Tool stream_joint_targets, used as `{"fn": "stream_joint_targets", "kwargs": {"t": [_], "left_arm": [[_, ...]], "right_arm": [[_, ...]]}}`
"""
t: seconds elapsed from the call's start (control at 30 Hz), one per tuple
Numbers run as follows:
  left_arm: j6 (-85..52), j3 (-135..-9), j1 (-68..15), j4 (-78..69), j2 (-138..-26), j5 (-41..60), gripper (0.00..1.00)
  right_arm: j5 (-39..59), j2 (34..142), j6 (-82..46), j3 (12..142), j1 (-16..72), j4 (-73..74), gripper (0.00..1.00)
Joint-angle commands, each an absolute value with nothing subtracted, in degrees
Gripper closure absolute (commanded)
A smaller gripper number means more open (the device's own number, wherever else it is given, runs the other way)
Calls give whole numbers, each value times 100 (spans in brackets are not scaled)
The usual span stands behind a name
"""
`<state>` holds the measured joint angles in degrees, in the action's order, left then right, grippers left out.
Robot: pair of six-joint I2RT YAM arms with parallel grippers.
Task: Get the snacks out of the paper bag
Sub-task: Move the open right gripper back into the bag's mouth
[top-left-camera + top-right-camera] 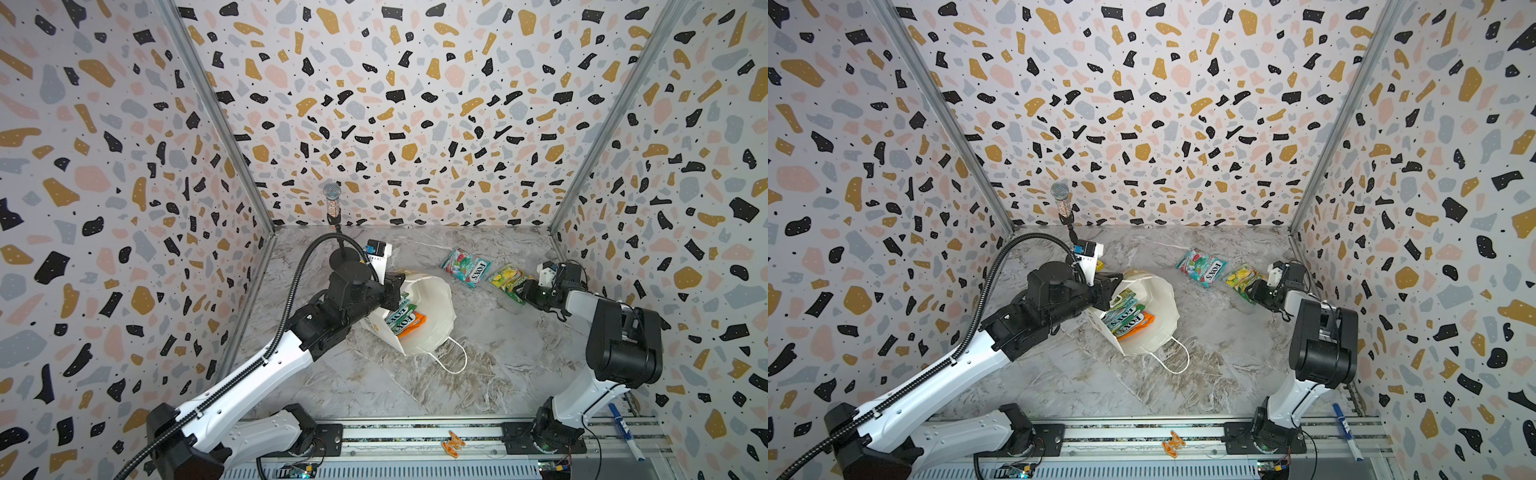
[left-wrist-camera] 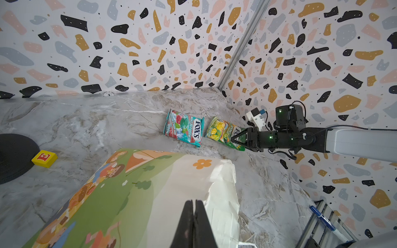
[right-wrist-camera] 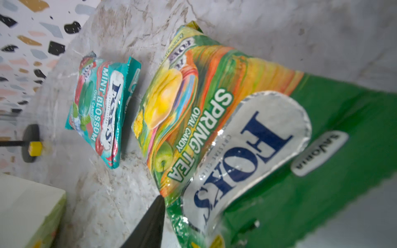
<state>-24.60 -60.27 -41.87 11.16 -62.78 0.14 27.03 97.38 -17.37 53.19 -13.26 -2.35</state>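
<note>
In a top view the clenched left end effector (image 1: 394, 291) pinches the white paper carrier bag (image 1: 436, 307) at its rim, seemingly propping the mouth open. Glossy candy packets (image 1: 405, 318) lie inside. From the left wrist, the right end effector (image 2: 233, 139) straddles a green-yellow glossy packet (image 2: 221, 131) lying on the marble tabletop (image 2: 107, 128) beside a teal packet (image 2: 184, 127). From the right wrist, I cannot tell whether it is gripping or has released.

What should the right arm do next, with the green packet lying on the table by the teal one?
Probably lift the right gripper clear of the green packet, which rests on the table beside the teal packet. It looks delivered, while more packets show inside the paper bag, whose rim the left gripper seems to pinch.
</note>
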Motion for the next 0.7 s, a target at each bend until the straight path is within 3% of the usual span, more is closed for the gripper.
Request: {"fn": "stream_joint_targets", "kwargs": {"t": [0.0, 0.27, 0.4, 0.67], "left_arm": [[-2333, -6207, -4201, 973, -6258, 121, 100], [-2288, -6049, -4201, 879, -6215, 370, 100], [-2294, -5990, -4201, 844, -6230, 519, 100], [-2433, -5877, -4199, 599, -6224, 710, 100]], "right_arm": [[2149, 9021, -1618, 5336, -1152, -369, 44], [2119, 7608, -1656, 4667, -843, -452, 43], [2853, 6706, -1684, 4338, -574, -512, 42], [3462, 5296, -2040, 4069, 951, -483, 42]]}}
